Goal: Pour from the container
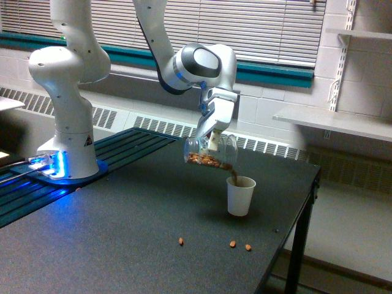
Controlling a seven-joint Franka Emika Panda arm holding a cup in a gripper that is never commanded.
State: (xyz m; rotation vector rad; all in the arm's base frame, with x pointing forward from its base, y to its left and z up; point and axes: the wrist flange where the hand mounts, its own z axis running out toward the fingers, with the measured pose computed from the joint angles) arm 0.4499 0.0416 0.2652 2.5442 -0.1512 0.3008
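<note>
Lab; robot arm (73, 79); cinderblock walls (294, 101)

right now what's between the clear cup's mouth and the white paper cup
In the exterior view, a short stream of brown nuts falls from the tilted clear plastic cup into the white paper cup.

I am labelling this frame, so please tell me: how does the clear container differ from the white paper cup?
The container is see-through; the white paper cup is opaque. The container is tipped nearly on its side in the hand, above the table; the white paper cup stands upright on it. The container looks slightly wider. Both hold brown nuts.
</note>
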